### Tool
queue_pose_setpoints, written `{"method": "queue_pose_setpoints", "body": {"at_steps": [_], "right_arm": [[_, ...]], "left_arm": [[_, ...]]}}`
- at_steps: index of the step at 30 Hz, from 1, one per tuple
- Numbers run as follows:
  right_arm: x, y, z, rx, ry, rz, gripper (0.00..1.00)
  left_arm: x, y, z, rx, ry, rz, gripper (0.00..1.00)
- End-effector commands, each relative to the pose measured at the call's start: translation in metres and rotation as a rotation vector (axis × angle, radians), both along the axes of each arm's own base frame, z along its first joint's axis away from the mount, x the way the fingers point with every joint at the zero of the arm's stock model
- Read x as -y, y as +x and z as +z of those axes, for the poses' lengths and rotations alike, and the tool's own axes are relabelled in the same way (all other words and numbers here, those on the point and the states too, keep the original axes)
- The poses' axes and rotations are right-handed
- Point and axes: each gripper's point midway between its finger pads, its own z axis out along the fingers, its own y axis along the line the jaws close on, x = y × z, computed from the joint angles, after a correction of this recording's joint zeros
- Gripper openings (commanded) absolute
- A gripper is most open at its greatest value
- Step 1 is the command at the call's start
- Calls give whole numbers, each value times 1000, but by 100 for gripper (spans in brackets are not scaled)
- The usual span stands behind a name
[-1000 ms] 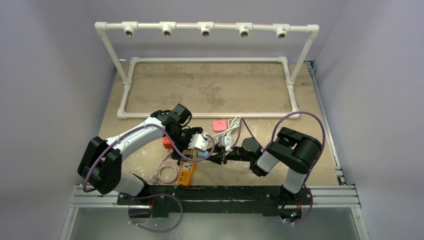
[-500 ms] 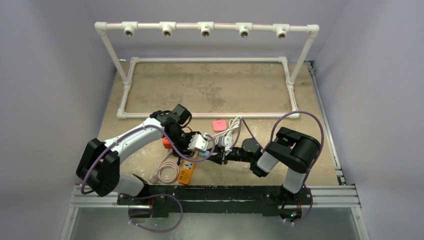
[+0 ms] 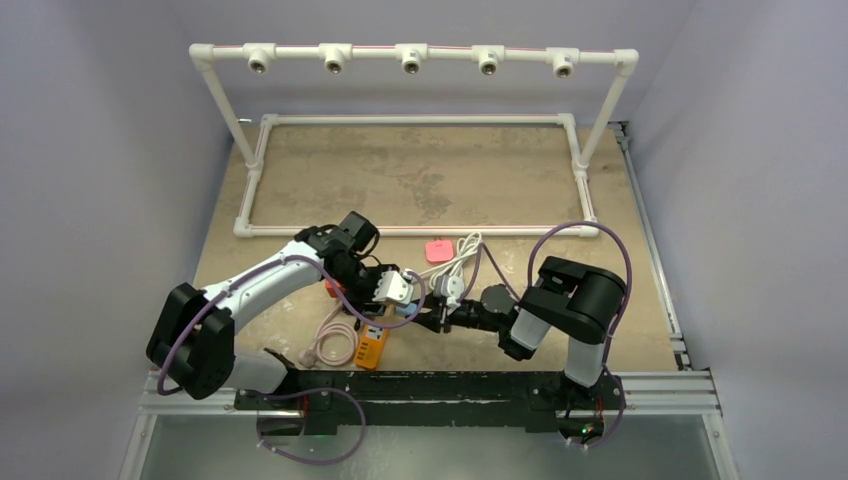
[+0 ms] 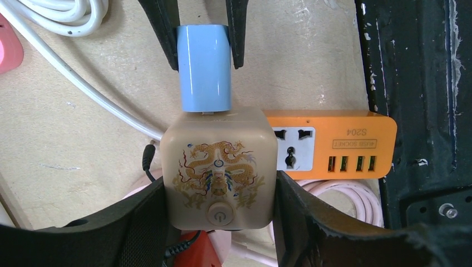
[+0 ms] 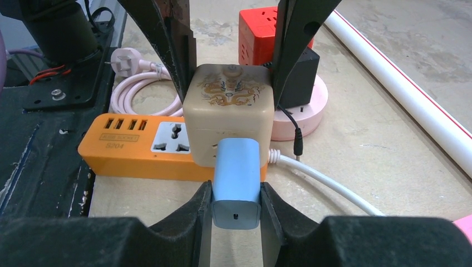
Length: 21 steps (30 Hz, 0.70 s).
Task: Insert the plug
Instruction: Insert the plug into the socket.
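Orange power strip (image 4: 328,125): "S204" beside USB ports; boxed label beside it reads "4USB SOCKET".

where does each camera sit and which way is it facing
Top: above and behind the bases, facing down on the table; left arm and right arm show.
Left wrist: on the left arm, facing down at the cube in the left tool; fingers at bottom.
Right wrist: on the right arm, facing low across the table at the plug in the right tool; fingers at bottom.
Shared: wrist views both show cube, plug, strip, from opposite ends.
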Motion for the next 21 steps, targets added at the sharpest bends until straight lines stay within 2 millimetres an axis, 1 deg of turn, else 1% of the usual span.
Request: {"method": "queue_pose_setpoints", "body": {"at_steps": [1,6,10,13,16,19,21], "right_arm": [[-23,-13,20,27,65,81,0],[-34,-12,28,37,77,99,0],[-38,-12,30,24,78,102,0],[-43,-16,29,17,75,126,0],[-43,-18,26,8,71,135,0],[-39,-22,25,-24,71,134,0],[-32,-17,29,-13,74,87,20]], "left_arm": [[4,-12,-37,-54,10,-67,0],[9,-8,-41,-62,3,-76,0],[10,-7,-43,-55,1,-84,0],[10,-8,-47,-56,0,-82,0],[12,-8,-47,-58,-10,-85,0],[12,-9,-46,-61,-12,-85,0],[13,-9,-44,-61,-20,-90,0]]}}
